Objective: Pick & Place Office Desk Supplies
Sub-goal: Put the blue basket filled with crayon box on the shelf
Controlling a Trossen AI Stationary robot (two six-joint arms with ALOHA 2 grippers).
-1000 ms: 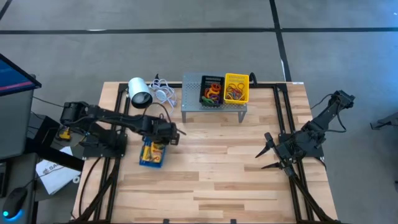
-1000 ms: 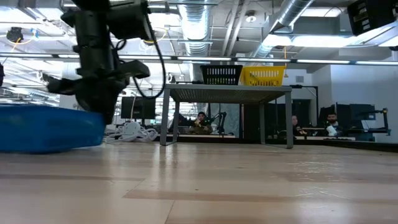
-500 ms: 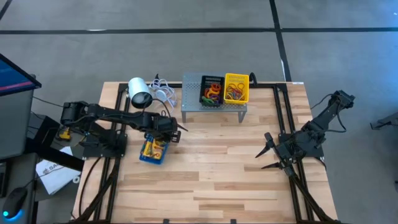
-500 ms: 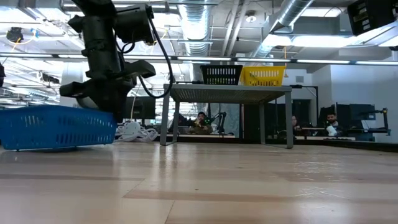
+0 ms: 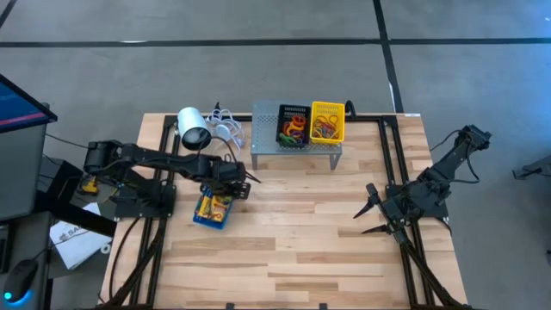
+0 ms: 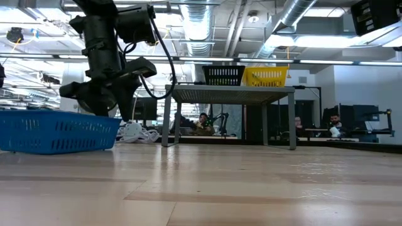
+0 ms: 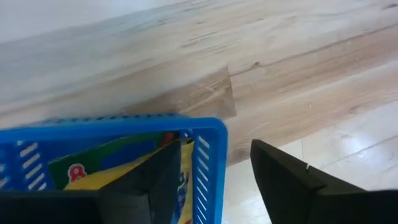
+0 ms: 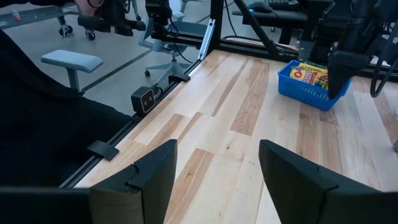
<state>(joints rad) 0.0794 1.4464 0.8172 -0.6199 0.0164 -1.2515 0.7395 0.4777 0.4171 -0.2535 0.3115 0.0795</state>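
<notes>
Two robot arms over a wooden tabletop (image 5: 293,241); the left has just let go of a bin.

High view: the small blue plastic bin (image 5: 210,209) holding yellow crayon boxes (image 5: 213,205) rests left of centre, turned slightly since a second ago. The left end effector (image 5: 244,178) sits at its far rim.
Low view: the bin, tilted earlier, now lies flat.
Left wrist view: fingers parted, straddling the bin wall, gripping nothing, so placement looks complete.
Right wrist view: the right end effector (image 8: 214,171) waits open and empty.
</notes>
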